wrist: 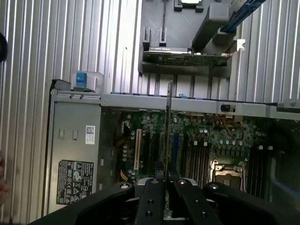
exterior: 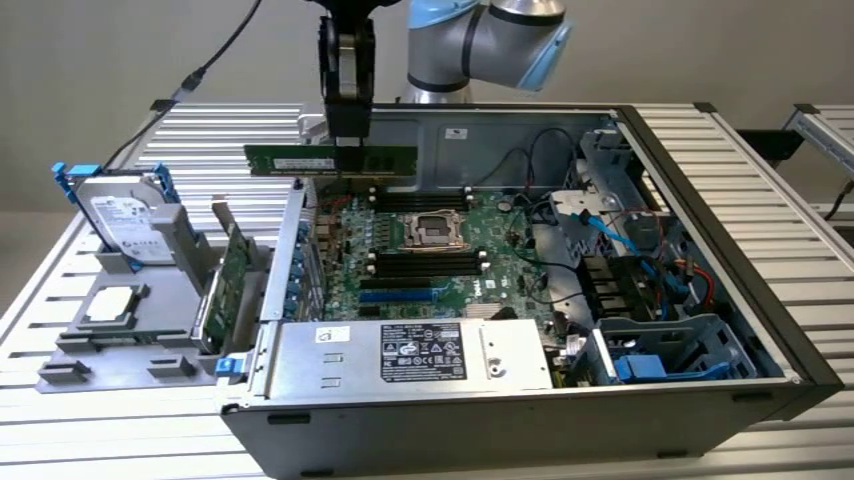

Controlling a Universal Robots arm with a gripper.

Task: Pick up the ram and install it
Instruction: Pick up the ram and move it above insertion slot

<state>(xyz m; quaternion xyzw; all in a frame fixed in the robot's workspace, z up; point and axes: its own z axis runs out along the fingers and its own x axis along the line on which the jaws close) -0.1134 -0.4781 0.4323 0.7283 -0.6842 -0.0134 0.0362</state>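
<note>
**Ram** (exterior: 331, 158): long, thin green memory stick with dark chips. Held level in the air, long edge down, over the far corner of the open computer case (exterior: 707, 190) on the exterior view's left. Seen edge-on in the wrist view (wrist: 167, 126), above the motherboard (exterior: 501, 250). Not yet seated; black memory slots (exterior: 424, 262) beside the CPU socket (exterior: 434, 228) lie below, well apart.

**Claw** (exterior: 350, 138): pressed together on the stick's upper edge near mid-length, one finger on each face.

**Handling, as judged:** light and stiff, fragile at the chips and contact edge. Best gripped by the bare upper edge, kept square to the slot.

**Nearby:** power supply (exterior: 414, 355) in the case. Hard drive (exterior: 123, 215) and expansion card (exterior: 234, 275) in a grey holder (exterior: 94, 350) on the slatted surface (exterior: 227, 125).
</note>
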